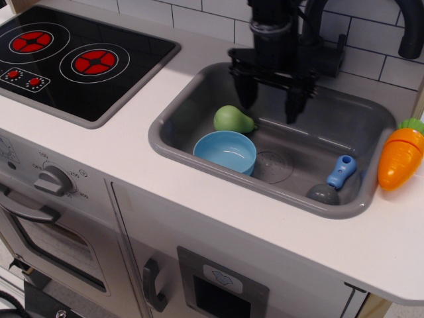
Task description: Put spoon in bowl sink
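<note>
1. Hanging above the back part of the sink (199, 83), the hand (269, 106) has its two dark fingers (246, 93) spread wide apart and pointing down, with nothing between them.
2. That wide spread probably suits an approach: the jaws are ready to drop over something, and the spoon (333, 180) is not yet gripped.
3. The spoon lies on the sink floor, well off to the hand's right in the view and nearer the front wall, tucked into the corner.
4. It is short, with a rounded dark grey head toward the front rim and a stubby bright blue handle angled up toward the back; a small hole shows in the handle.
5. The handle looks like the easier part to pinch, since the head sits close against the sink wall.
6. The bowl (226, 150), light blue, shallow and empty, sits below and slightly left of the hand, mouth up, so it is ready to receive the spoon.
7. A green pear (232, 119) rests just behind the bowl, almost under the left finger, and could be bumped on a low pass.
8. An orange toy carrot (400, 156) lies on the white tabletop (132, 172) beyond the spoon.
</note>
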`<state>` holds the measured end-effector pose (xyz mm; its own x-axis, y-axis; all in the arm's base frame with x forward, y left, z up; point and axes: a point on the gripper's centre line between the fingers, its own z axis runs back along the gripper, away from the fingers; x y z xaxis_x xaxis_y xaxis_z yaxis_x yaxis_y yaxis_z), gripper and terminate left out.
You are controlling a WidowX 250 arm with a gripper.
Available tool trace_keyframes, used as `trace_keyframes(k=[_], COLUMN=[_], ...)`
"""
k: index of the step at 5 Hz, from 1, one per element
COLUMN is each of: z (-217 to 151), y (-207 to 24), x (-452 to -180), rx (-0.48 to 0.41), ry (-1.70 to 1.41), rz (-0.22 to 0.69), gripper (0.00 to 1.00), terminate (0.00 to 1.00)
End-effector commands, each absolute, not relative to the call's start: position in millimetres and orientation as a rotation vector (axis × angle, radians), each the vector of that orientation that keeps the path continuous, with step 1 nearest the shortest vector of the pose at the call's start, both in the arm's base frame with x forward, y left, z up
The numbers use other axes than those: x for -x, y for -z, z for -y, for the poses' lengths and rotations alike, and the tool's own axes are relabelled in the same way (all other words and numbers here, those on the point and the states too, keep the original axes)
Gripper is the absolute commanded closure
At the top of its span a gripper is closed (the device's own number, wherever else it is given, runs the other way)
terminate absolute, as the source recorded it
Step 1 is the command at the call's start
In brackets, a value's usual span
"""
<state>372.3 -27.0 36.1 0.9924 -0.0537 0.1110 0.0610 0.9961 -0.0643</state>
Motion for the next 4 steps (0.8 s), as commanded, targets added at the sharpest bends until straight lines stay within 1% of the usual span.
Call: trace_keyframes(k=[1,2,3,4], z=[59,76,84,93], y=[-41,-33,-29,-25], x=[-390,-396,-395,-388], rx=[0.105,0.126,0.123,0.125], ry=[0.067,0.041,0.044,0.05], rz=[0.156,0.133,0.135,0.139], gripper=[0.0,0.0,0.0,0.0], terminate=[0.0,0.0,0.0,0.0])
